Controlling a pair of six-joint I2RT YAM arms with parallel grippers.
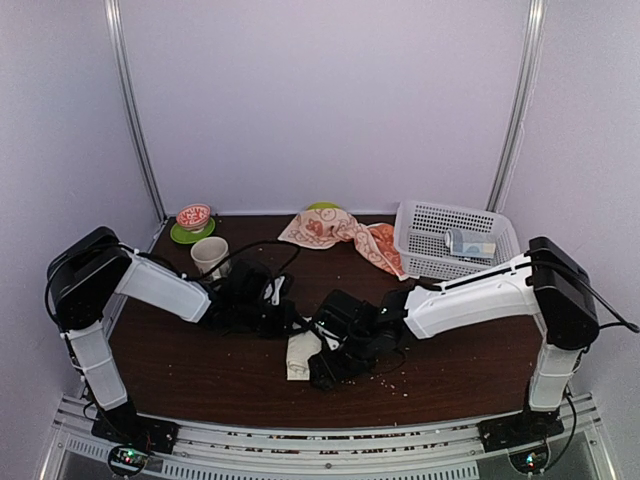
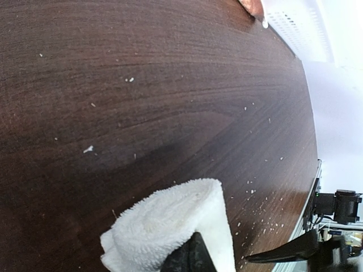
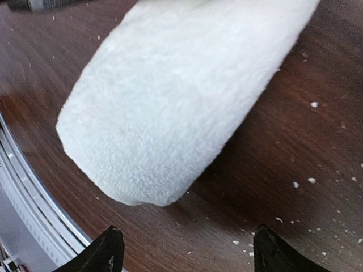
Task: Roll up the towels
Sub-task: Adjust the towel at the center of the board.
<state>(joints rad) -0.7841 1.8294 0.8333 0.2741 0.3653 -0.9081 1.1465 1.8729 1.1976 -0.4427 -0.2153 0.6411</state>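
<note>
The cream-white towel [image 1: 297, 358] lies rolled up near the middle of the dark wooden table [image 1: 180, 360]. In the left wrist view one end of the roll [image 2: 170, 226] shows its spiral. My left gripper [image 2: 193, 258] is shut, its joined tip pressed against that end. I cannot tell whether any cloth is pinched. From the right wrist the roll [image 3: 181, 96] fills the upper view. My right gripper [image 3: 190, 252] stands open just short of it, nothing between its fingers. The peach-orange printed towel [image 1: 340, 232] lies crumpled and unrolled at the back.
A white basket [image 1: 430, 262] at the back right holds a pale blue-white packet [image 1: 470, 243]. At the back left stand a cream cup [image 1: 209, 255] and a red-patterned bowl [image 1: 194, 215] on a green saucer [image 1: 185, 236]. Crumbs dot the tabletop. The front rail [image 3: 22, 192] is close.
</note>
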